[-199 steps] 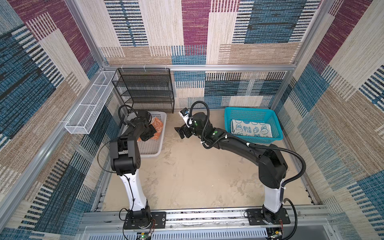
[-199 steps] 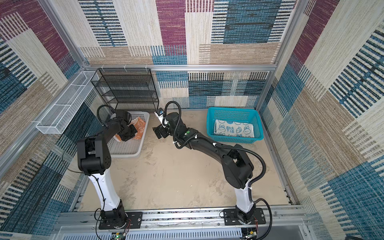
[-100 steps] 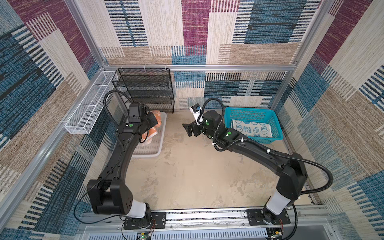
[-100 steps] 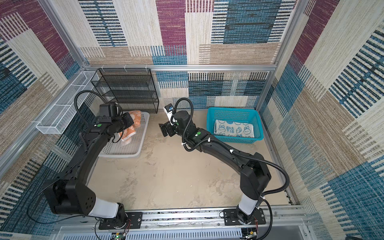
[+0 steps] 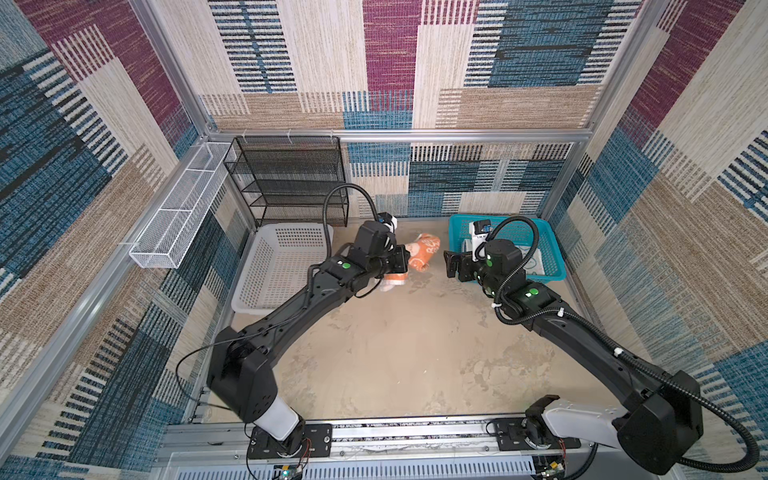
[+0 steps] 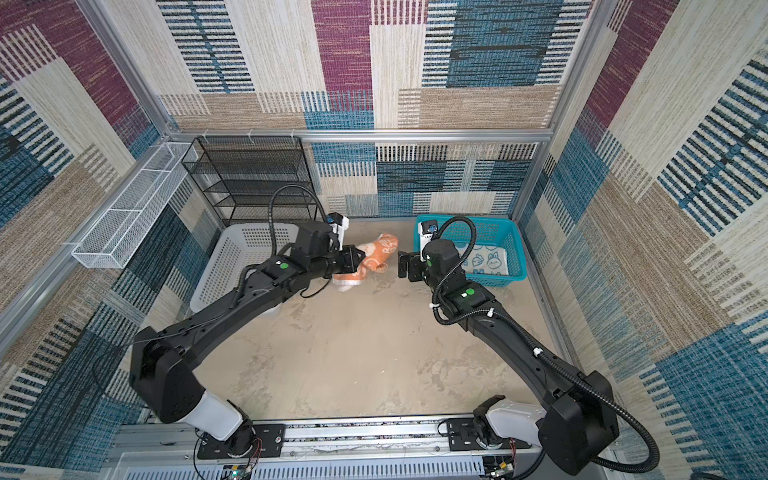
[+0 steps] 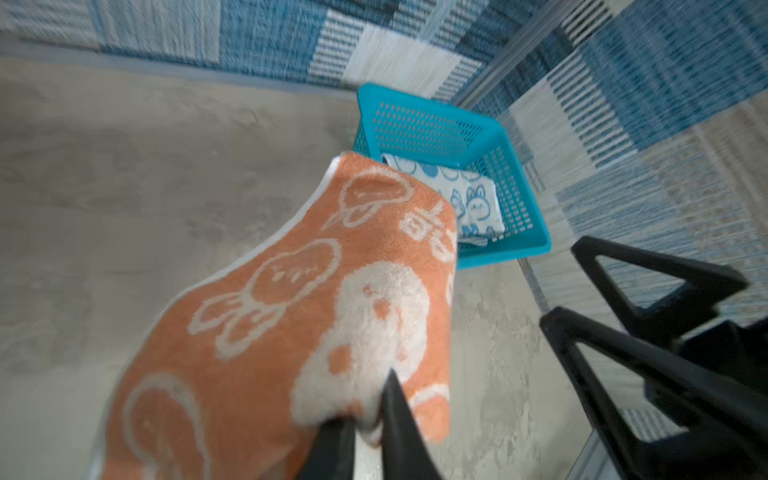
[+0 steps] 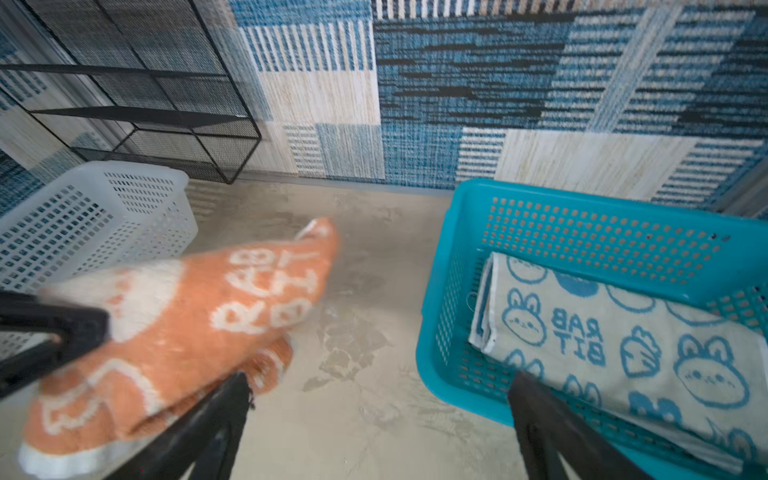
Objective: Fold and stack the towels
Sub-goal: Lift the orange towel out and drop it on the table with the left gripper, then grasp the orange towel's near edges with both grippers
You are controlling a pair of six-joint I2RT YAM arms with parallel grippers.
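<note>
My left gripper (image 7: 365, 403) is shut on a corner of the orange towel (image 7: 270, 332) with white cartoon faces. The towel (image 5: 424, 255) hangs crumpled well above the floor between the two baskets. In both top views the left gripper (image 5: 401, 264) (image 6: 353, 259) is at the towel's left end. The right gripper (image 8: 380, 399) stands wide open and holds nothing. It (image 5: 453, 266) hovers just right of the orange towel (image 8: 187, 332) and faces it. A folded teal-white rabbit towel (image 8: 623, 340) (image 6: 486, 262) lies flat in the blue basket (image 8: 582, 199).
A white plastic basket (image 5: 282, 266) sits on the floor at the left. Behind it, against the back wall, stands a black wire shelf (image 5: 291, 178). A white wire tray (image 5: 183, 212) hangs on the left wall. The blue basket (image 6: 518, 249) is in the back right corner.
The left arm has carried the orange towel out of the white basket and rightward to the middle of the floor. The open right gripper has drawn back to the right, towards the blue basket.
</note>
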